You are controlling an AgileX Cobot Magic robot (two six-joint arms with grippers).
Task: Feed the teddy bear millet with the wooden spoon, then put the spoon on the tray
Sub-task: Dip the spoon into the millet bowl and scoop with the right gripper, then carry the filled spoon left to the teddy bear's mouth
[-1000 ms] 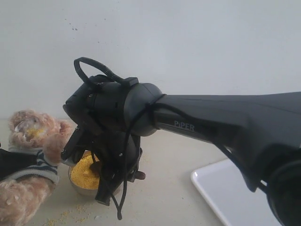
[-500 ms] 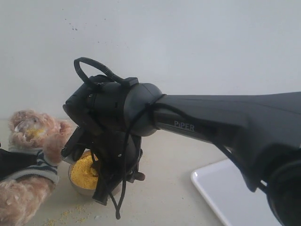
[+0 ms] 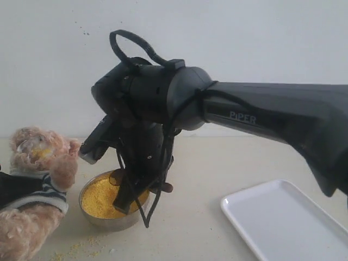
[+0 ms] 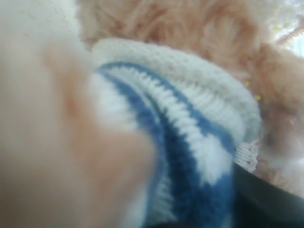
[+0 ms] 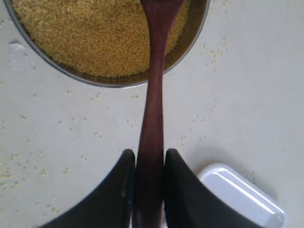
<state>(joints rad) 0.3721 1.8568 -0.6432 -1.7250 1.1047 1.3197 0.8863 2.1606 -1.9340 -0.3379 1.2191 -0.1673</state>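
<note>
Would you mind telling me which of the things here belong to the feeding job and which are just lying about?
Part of the job: teddy bear, millet, steel bowl, wooden spoon, tray.
Just lying about: spilled grains on the table.

Striped-shirt teddy bear [image 3: 38,168] beside mounded millet [image 3: 98,200], wooden spoon [image 5: 152,118] over it, white tray [image 3: 283,217] apart.
</note>
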